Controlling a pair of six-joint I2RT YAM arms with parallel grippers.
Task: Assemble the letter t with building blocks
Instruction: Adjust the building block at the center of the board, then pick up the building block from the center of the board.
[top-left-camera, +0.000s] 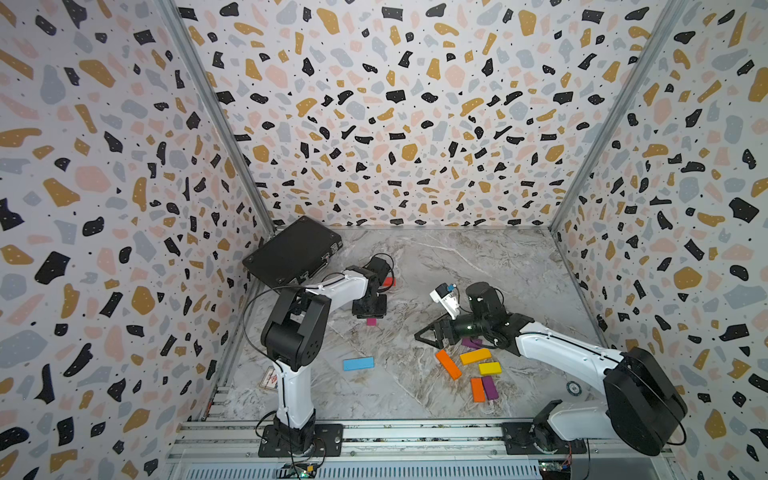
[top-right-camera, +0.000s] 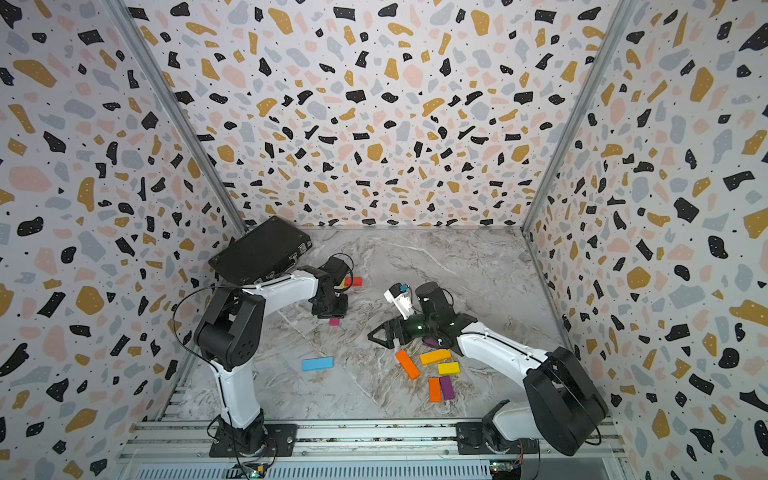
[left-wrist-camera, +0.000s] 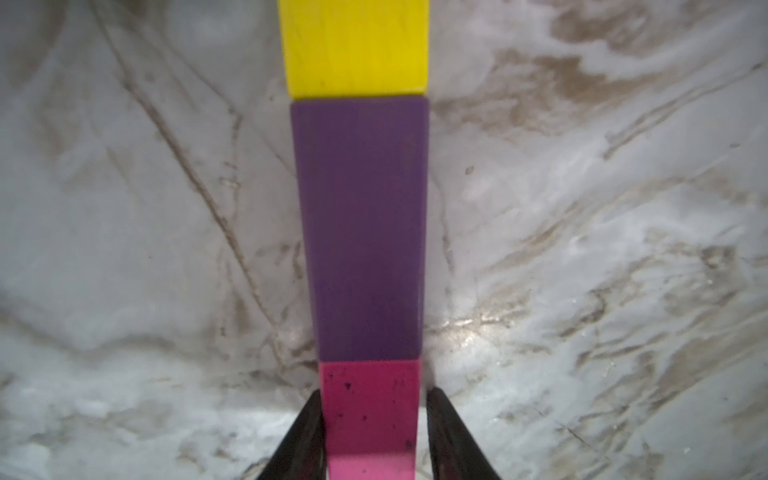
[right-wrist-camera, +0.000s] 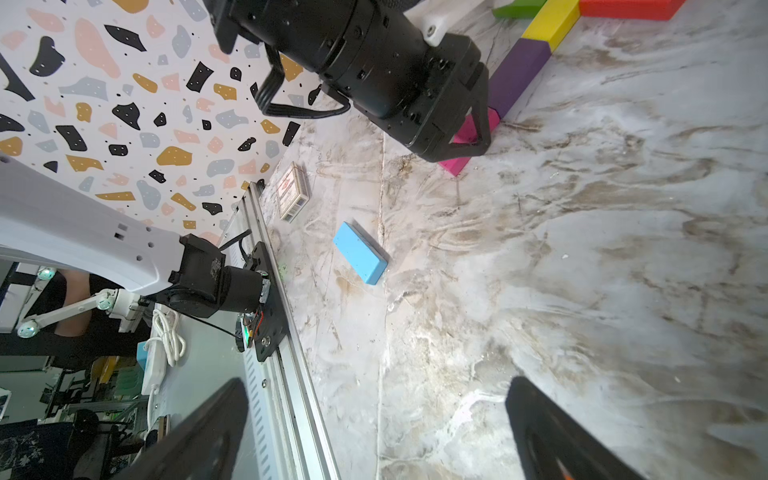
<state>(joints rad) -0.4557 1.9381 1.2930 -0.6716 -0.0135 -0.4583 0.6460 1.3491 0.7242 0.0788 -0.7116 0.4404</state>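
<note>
A line of building blocks lies on the marble: pink (left-wrist-camera: 370, 407), purple (left-wrist-camera: 361, 228), then yellow (left-wrist-camera: 355, 45), with red (right-wrist-camera: 627, 8) and green (right-wrist-camera: 515, 9) crossing the yellow's far end. My left gripper (left-wrist-camera: 374, 395) points down and straddles the pink block (top-left-camera: 371, 321); one finger touches it and a thin gap shows at the other. My right gripper (top-left-camera: 424, 336) hovers wide open and holds nothing. Near it lie loose orange (top-left-camera: 448, 364), yellow (top-left-camera: 489, 368) and purple (top-left-camera: 490, 387) blocks. A blue block (top-left-camera: 358, 363) lies alone at the front.
A black case (top-left-camera: 293, 251) leans in the back left corner. A small card box (right-wrist-camera: 294, 191) sits by the left arm's base, beside the metal rail (top-left-camera: 374, 432) along the front edge. Patterned walls close in three sides.
</note>
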